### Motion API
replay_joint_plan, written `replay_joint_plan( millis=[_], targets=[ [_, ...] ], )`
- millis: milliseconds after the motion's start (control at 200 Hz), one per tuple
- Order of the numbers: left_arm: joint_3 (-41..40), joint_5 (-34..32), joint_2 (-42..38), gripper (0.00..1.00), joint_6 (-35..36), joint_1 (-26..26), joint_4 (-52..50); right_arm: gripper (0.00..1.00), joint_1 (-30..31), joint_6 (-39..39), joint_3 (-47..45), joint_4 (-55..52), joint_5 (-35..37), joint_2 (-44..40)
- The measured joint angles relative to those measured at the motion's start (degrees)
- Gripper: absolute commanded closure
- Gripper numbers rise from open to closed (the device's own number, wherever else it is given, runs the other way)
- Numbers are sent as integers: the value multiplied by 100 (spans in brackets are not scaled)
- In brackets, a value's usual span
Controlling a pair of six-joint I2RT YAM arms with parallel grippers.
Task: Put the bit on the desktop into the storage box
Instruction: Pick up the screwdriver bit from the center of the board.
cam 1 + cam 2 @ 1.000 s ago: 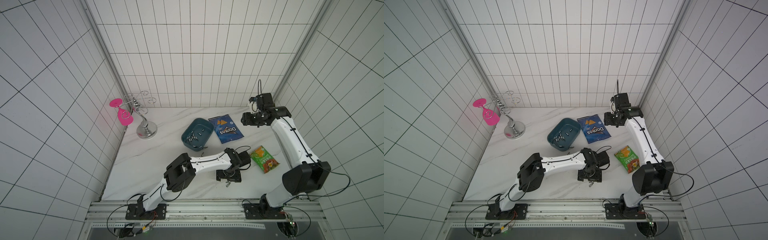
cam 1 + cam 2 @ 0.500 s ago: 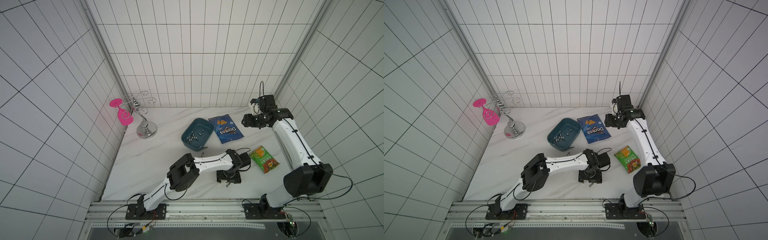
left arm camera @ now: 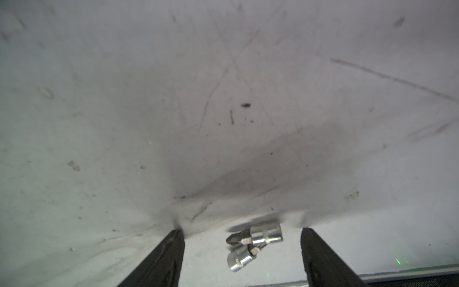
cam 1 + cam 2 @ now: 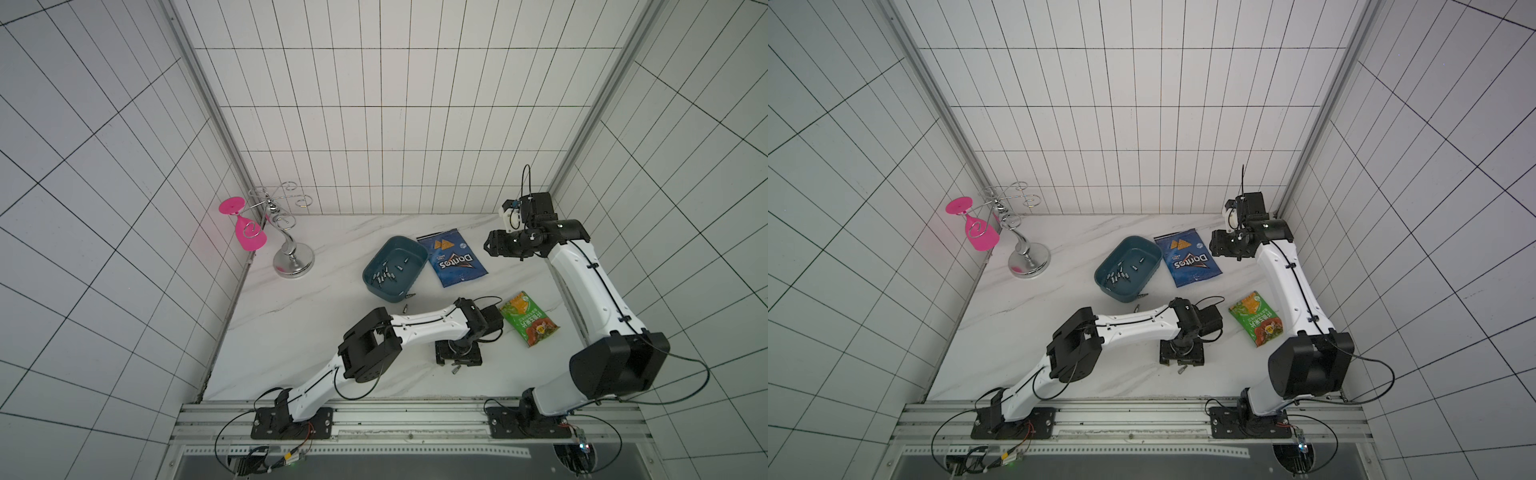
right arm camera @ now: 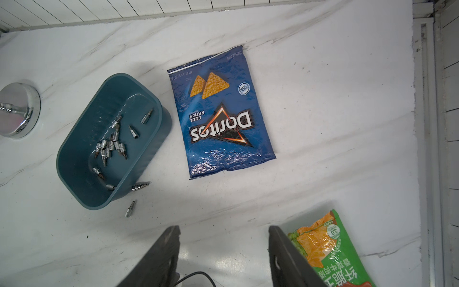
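Bits (image 3: pixel 258 238) between parted left fingers (image 3: pixel 164 261), untouched | pair clear only in wrist view | right fingers (image 5: pixel 159 261) parted, empty

Colours: desktop (image 5: pixel 323 124) white, faint grey marble veins; storage box (image 5: pixel 154 149) dark teal; bits (image 3: pixel 265 234) shiny silver; chip bag (image 5: pixel 218 111) blue, orange triangles; snack bag (image 5: pixel 332 251) green, orange; glass (image 4: pixel 249 239) pink; walls (image 4: pixel 374 124) white, black grid.

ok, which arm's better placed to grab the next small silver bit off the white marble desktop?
Left. The left gripper is low over the white marble desktop, open jaws straddling two small silver bits. The right gripper hangs open, raised by the blue Doritos bag, far from them.
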Motion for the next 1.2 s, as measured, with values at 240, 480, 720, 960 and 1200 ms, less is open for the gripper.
replay_joint_plan(
  millis=[240, 480, 720, 960, 1200],
  targets=[
    [0, 13, 20, 38, -48, -11, -55, 40, 0, 0, 0, 22, -50, 0],
    [0, 22, 26, 48, -85, -33, -55, 40, 0, 0, -39, 37, -70, -26],
    [2, 24, 37, 58, -74, -31, -79, 40, -33, -2, -52, 35, -107, -83],
    [24, 28, 52, 60, -66, -24, -72, 40, -39, -7, -52, 35, -131, -85],
    [66, 68, 76, 56, -50, -11, -68, 40, -39, -24, -52, 35, -157, -83]
  ],
)
